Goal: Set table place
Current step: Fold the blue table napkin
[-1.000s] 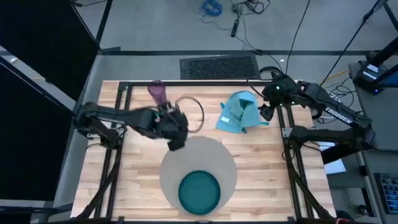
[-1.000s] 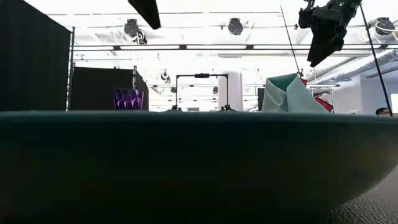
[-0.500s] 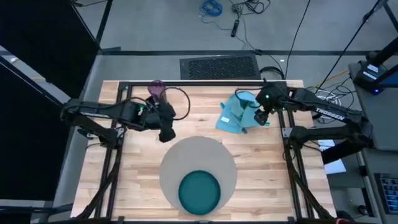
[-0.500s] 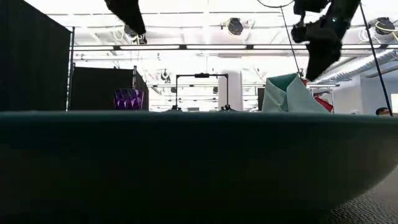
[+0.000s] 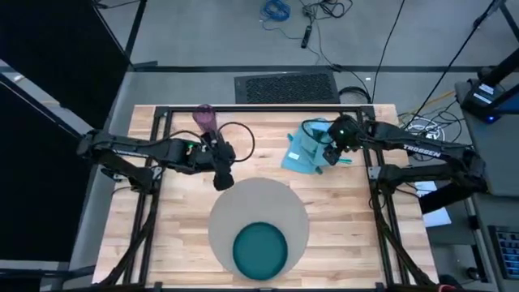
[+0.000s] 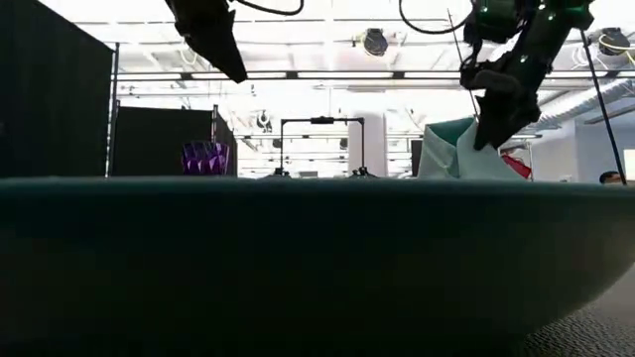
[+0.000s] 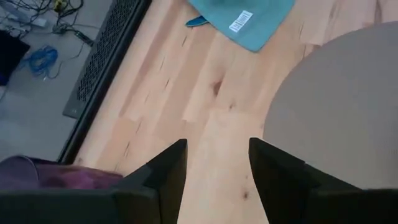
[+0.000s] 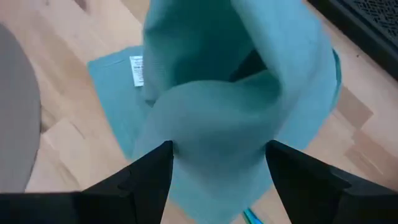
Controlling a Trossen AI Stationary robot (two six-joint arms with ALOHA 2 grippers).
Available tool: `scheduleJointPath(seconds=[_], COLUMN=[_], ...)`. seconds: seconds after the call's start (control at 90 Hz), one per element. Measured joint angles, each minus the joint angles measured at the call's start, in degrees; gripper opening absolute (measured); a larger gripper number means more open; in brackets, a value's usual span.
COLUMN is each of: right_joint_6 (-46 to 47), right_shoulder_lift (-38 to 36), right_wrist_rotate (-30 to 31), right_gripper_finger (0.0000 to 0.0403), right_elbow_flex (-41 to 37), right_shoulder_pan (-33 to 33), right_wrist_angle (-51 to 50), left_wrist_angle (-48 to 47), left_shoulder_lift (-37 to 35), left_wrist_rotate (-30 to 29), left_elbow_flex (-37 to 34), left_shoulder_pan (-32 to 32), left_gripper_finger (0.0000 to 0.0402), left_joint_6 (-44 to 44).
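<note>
A round grey-beige mat [image 5: 258,207] lies at the table's near middle with a teal plate [image 5: 259,250] on it. A light-blue napkin [image 5: 306,148] sits bunched up at the far right, and a teal cutlery handle [image 7: 196,22] pokes out from under it. A purple cup [image 5: 204,118] lies at the far left. My left gripper [image 7: 217,142] hangs open above bare wood between the cup and the mat's far-left edge. My right gripper [image 8: 219,146] is open over the napkin, one finger on either side of its raised fold [image 8: 211,118]. My right gripper comes at the napkin's raised fold [image 8: 217,162] from above, slanting from the table's right. The cloth fills the gap between its open fingers [image 8: 149,180]. Whether they touch it, I cannot tell. The napkin rests on the table.
A black metal frame [image 5: 243,108] borders the table. Bare wood lies between the cup and the napkin and to either side of the mat. In the low view the plate's rim [image 6: 298,258] fills the foreground.
My right gripper has come down and toward the table's left, from beside the napkin to over its raised fold. My left gripper has drawn back a little toward the table's left edge, off the mat's far rim, and come lower.
</note>
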Motion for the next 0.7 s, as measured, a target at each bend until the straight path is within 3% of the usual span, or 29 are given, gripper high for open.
scheduleJointPath(seconds=[0.089,0.2,0.244,0.433,0.7], right_joint_6=[-1.0,-2.88,-3.66,-2.96,-2.11], right_shoulder_lift=[2.69,5.76,6.7,7.83,3.67], right_wrist_rotate=[0.3,-0.82,-2.13,-4.99,-1.63], right_gripper_finger=[0.0181,0.0051,0.0022,0.0001,0.0], right_elbow_flex=[-0.12,-0.12,-0.12,5.27,25.06], right_shoulder_pan=[0.0,0.02,0.1,4.72,17.76], right_wrist_angle=[0.12,2.06,3.32,3.83,1.08], left_wrist_angle=[0.04,0.22,0.44,1.26,11.12], left_shoulder_lift=[0.0,0.0,0.0,0.0,-2.68], left_wrist_rotate=[0.33,0.45,0.55,0.48,-4.5], left_elbow_flex=[0.0,0.0,0.0,0.0,0.0], left_shoulder_pan=[-0.2,-0.52,-0.66,-2.11,-5.69], left_gripper_finger=[0.0157,0.0157,0.0157,0.0157,0.0157], left_joint_6=[-0.02,-0.04,-0.08,0.46,6.24])
